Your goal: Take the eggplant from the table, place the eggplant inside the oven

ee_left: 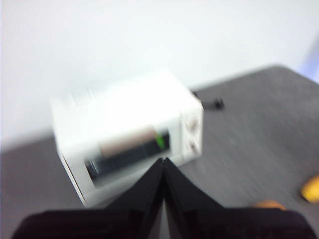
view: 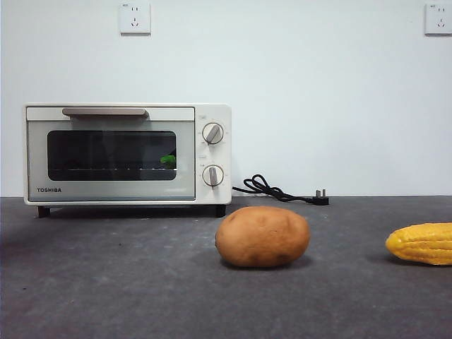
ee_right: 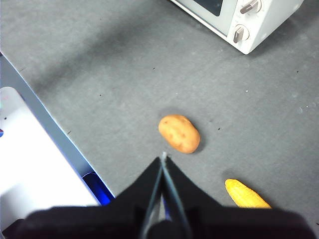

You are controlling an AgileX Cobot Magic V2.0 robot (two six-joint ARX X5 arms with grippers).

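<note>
The small cream-white Toshiba toaster oven [view: 127, 154] sits w/ its dark glass door shut, and the dark purple eggplant w/ bright green stem cap [view: 168, 161] is inside it, cap showing behind the glass near the knobs. So I judge the job is about done; best thing now is keeping both arms high and clear of the oven, no bumping. My left fingers [ee_left: 164, 162] are clenched, empty, high up, well out in front of the oven. My right fingers [ee_right: 163, 158] are clenched too, empty, well right of the oven over the flat dark grey desk [view: 106, 282]. Right wrist cam shows the brown oval potato [ee_right: 179, 133] and yellow corn cob [ee_right: 245, 194] from above, but not the eggplant. Left wrist cam is blurred, green fleck only.
</note>
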